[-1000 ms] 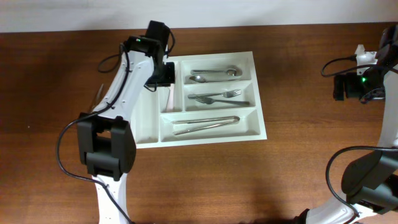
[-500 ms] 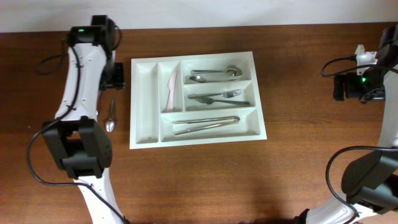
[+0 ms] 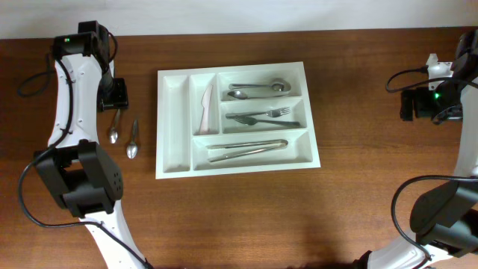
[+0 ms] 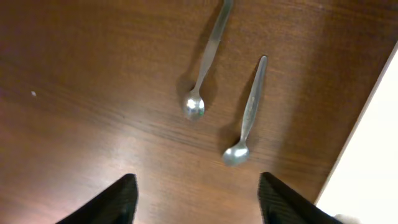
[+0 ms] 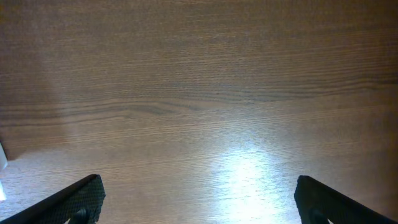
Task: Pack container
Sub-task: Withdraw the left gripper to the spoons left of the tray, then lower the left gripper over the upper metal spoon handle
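Note:
The container (image 3: 173, 170), a white cutlery tray, lies mid-table. It holds a pale knife (image 3: 205, 109) in a narrow slot, spoons (image 3: 258, 90), forks (image 3: 266, 116) and tongs (image 3: 246, 148) in the long slots. Two small metal spoons (image 3: 113, 128) (image 3: 133, 141) lie on the wood left of it. My left gripper (image 3: 116, 96) hovers just behind them, open and empty. The left wrist view shows both spoons (image 4: 203, 68) (image 4: 247, 117) ahead of the left gripper (image 4: 196, 186), with the container's edge (image 4: 373, 155) at right. My right gripper (image 3: 409, 104) stands open over bare wood.
The table's back edge and a pale wall run along the top of the overhead view. Cables loop beside both arms. The right gripper (image 5: 199, 193) sees only wood grain with a bright glare patch (image 5: 249, 168).
My left arm swung left from the tray to the table beside it, and its jaws opened wider. The pale knife stays in the narrow slot. The right arm has not moved.

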`<state>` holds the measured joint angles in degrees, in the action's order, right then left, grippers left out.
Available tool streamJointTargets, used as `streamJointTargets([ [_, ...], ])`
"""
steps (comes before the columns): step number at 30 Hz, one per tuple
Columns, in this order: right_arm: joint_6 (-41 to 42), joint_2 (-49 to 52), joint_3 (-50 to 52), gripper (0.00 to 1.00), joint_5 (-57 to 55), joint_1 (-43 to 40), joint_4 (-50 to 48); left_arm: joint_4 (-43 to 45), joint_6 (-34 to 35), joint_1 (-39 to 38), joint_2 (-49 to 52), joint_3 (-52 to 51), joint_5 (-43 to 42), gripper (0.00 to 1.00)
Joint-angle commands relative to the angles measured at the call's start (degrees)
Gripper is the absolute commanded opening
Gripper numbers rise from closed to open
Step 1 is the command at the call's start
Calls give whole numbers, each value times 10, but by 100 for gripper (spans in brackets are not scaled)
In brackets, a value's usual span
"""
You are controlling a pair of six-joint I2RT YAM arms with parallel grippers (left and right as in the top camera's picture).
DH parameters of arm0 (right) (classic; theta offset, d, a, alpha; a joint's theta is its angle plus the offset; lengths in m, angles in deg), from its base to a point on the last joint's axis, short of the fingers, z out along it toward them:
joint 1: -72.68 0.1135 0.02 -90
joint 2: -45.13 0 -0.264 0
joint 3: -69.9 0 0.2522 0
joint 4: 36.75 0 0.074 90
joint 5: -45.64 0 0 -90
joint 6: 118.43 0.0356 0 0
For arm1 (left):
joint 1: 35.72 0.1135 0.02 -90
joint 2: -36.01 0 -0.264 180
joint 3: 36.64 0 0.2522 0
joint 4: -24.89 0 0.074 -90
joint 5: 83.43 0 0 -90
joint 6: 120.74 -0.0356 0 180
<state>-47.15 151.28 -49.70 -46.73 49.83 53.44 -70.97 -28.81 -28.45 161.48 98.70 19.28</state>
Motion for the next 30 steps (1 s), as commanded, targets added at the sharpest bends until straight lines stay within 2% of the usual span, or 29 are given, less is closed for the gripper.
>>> streamJointTargets([
  [1,-3,1,2,99,-5,0,0,22,-29,4,-16,-33,0,67],
  [4,-3,1,2,99,-5,0,0,50,-29,7,-16,-65,2,74],
  [13,-3,1,2,99,-5,0,0,128,-28,23,-16,-83,1,74],
  [18,-3,1,2,99,-5,0,0,149,-28,39,-7,-83,-56,74],
  [30,-3,1,2,99,-5,0,0,154,-34,59,41,-83,-65,74],
])
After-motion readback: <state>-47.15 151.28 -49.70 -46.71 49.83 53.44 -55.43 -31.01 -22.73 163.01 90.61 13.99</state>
